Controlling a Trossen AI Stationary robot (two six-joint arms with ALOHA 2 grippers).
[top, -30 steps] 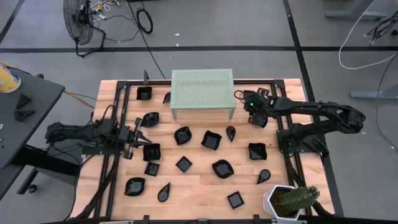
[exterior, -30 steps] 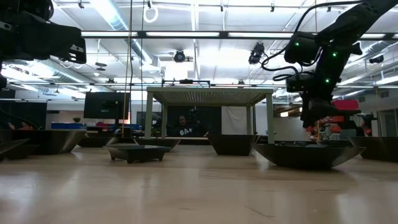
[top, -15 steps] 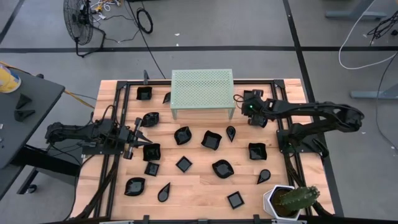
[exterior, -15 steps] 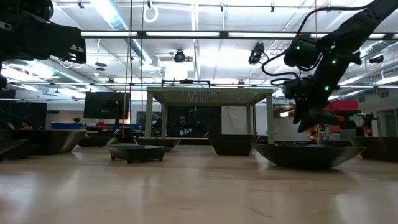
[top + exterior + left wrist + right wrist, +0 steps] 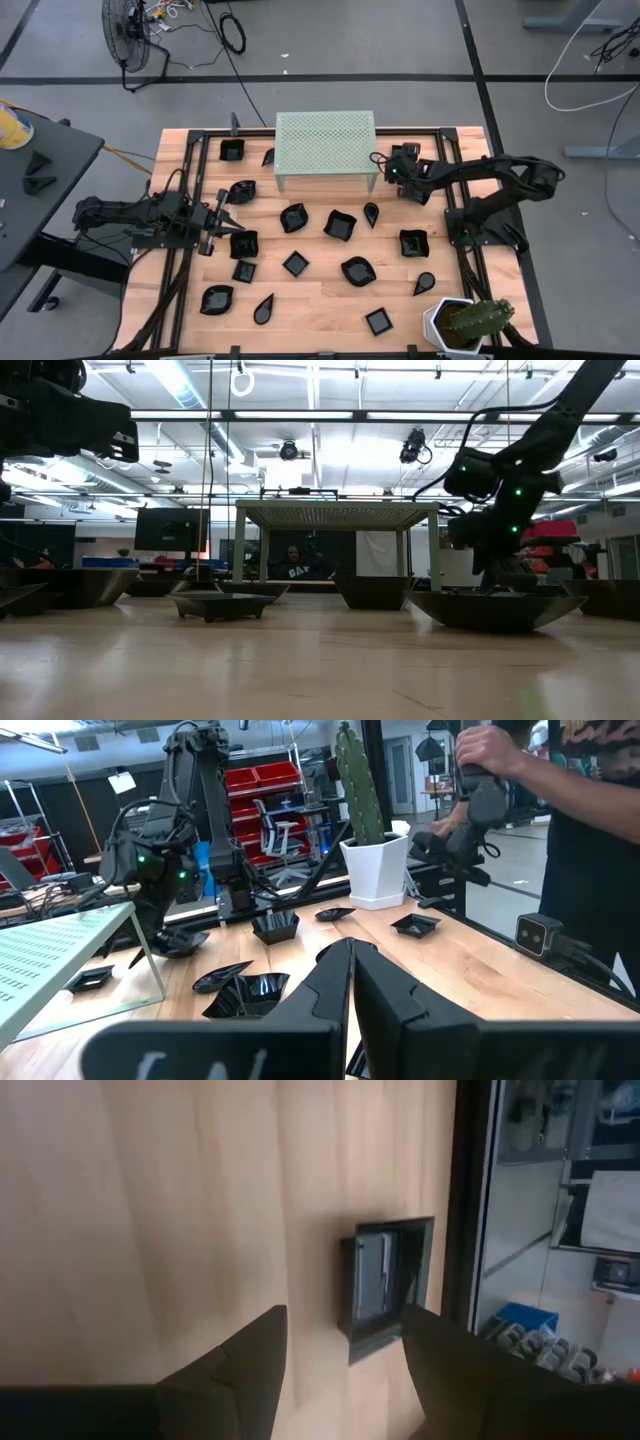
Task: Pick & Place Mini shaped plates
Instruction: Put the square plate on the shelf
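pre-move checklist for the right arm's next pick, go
1. Right gripper open: ok, fingers about half open.
2. Target lined up: ok, a square mini plate shows ahead between the fingers in the right wrist view, not yet gripped.
3. Height above that plate: cannot tell.
4. Clearance to the green stand: cannot tell; from above, the gripper sits right at the stand's right end.
5. Left gripper out of the way: ok, shut and empty at the table's left side.
6. Person clear of the table: ok, standing beyond the edge near the cactus pot, hands on a dark device.
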